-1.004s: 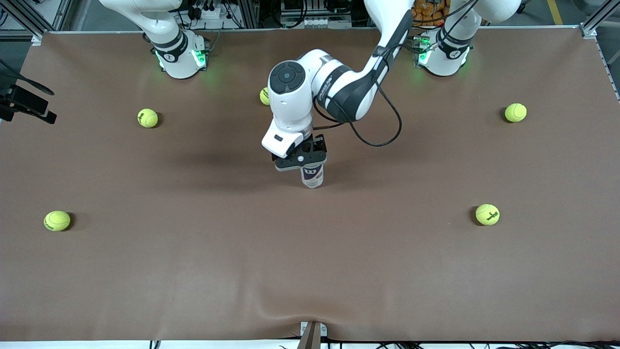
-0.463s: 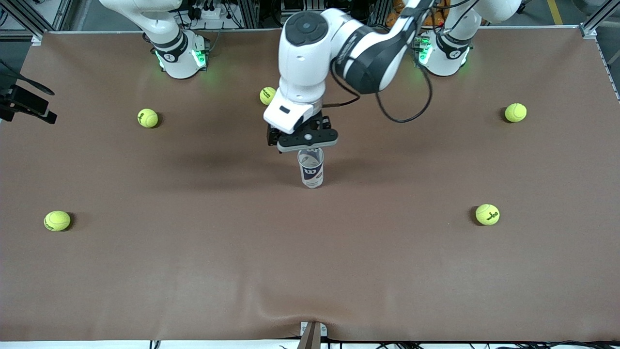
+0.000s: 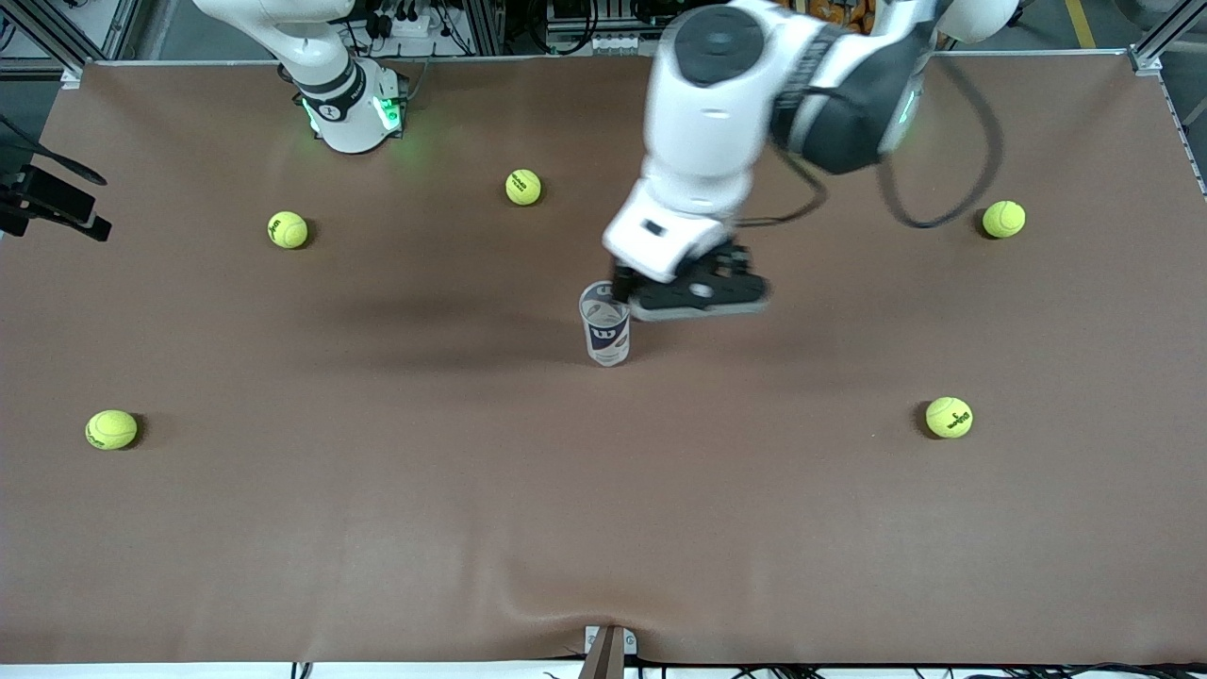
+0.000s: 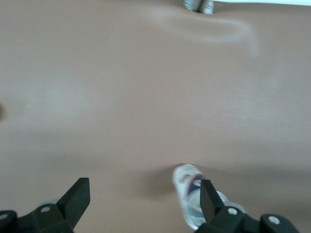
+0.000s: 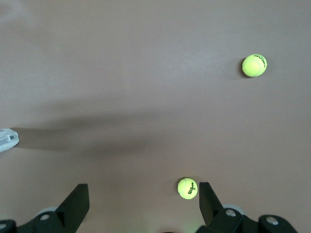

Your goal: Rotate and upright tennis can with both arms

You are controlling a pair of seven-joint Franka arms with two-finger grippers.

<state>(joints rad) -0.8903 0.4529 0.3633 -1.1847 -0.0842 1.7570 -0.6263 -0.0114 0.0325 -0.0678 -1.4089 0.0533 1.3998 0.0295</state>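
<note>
The tennis can (image 3: 606,326) stands upright in the middle of the table, open end up, white and navy label with a "W" showing. My left gripper (image 3: 695,295) hangs open and empty well above the can's top and off to its side, toward the left arm's end. In the left wrist view the can (image 4: 186,181) shows partly hidden by one finger (image 4: 210,200), outside the open left gripper (image 4: 144,201). My right gripper (image 5: 143,206) is open and empty, high over bare table; its hand shows at the front view's left edge. An edge of the can (image 5: 7,140) shows at that view's border.
Several yellow-green tennis balls lie scattered around the table: one (image 3: 523,187) farther from the front camera than the can, one (image 3: 949,417) toward the left arm's end, one (image 3: 111,429) toward the right arm's end. A ball (image 5: 187,188) lies under the right gripper.
The left gripper has risen off the can's top and swung toward the left arm's end. The can stays upright in place. The right arm has not moved.
</note>
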